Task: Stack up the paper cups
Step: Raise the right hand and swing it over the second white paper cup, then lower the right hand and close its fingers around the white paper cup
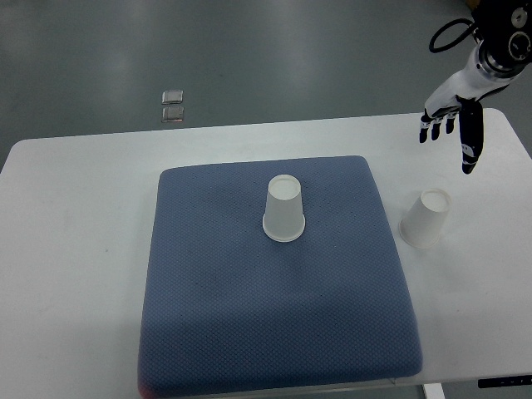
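Observation:
One white paper cup (283, 209) stands upside down near the middle of the blue mat (274, 332). A second white paper cup (425, 219) stands upside down on the white table, just right of the mat. My right hand (453, 125) hangs over the table's far right corner, above and behind the second cup. Its fingers are spread and hold nothing. My left arm does not show.
The white table (75, 249) carries the mat, and its far edge runs along the top. Two small shiny squares (173, 105) lie on the grey floor beyond the table.

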